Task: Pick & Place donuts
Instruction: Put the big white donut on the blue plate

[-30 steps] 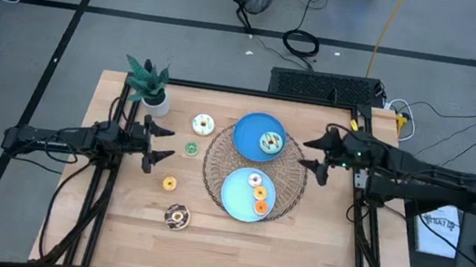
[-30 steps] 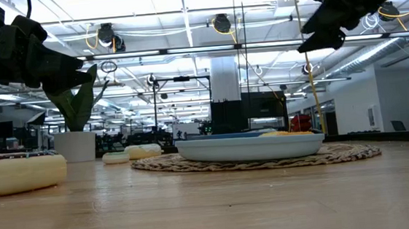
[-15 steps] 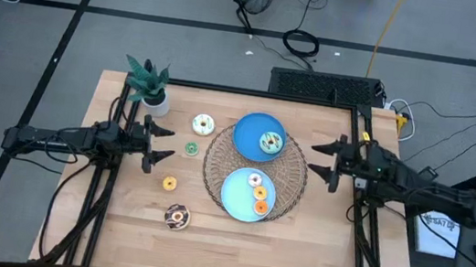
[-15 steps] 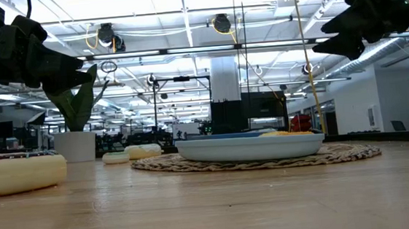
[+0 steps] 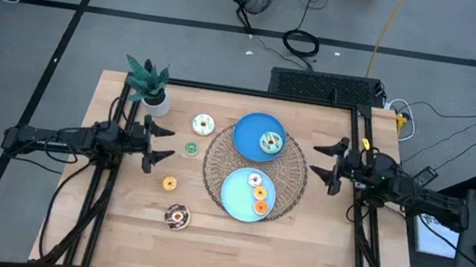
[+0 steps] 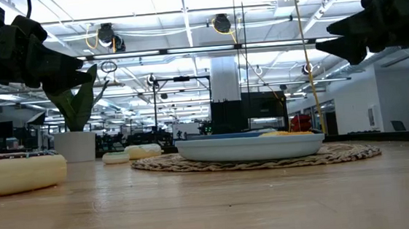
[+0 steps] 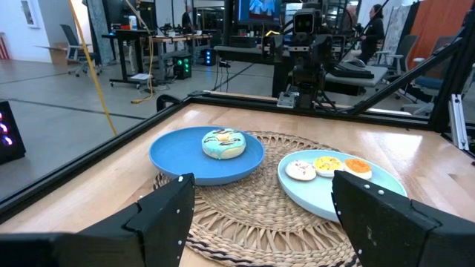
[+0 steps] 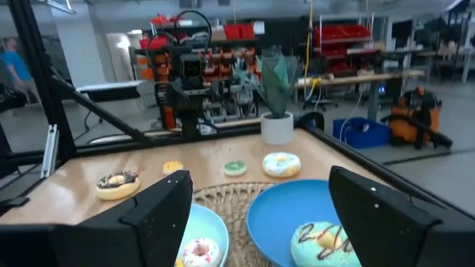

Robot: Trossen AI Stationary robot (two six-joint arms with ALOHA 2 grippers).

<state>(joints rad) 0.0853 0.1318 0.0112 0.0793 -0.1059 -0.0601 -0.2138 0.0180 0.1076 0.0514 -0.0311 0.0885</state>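
Observation:
Several small toy donuts are spread out. A teal one (image 5: 271,142) lies on the far blue plate (image 5: 247,131). A white-pink (image 5: 255,180), a yellow (image 5: 259,193) and an orange one (image 5: 260,207) lie on the near plate (image 5: 234,198). On the bare table lie a white (image 5: 203,125), a green (image 5: 191,149), an orange-yellow (image 5: 169,183) and a chocolate donut (image 5: 176,217). My left gripper (image 5: 169,144) hovers open left of the green donut. My right gripper (image 5: 313,159) hovers open by the mat's right edge. Both wrist views show wide open fingers (image 7: 159,222) (image 8: 378,215).
Both plates sit on a round woven mat (image 5: 293,173) at the table's middle. A small potted plant (image 5: 148,85) stands at the far left corner. Bare wood lies along the near edge. A black frame edges the table.
My right gripper has drawn back from the plates toward the table's right edge and dropped slightly, staying open. The donuts, plates and left arm have kept still.

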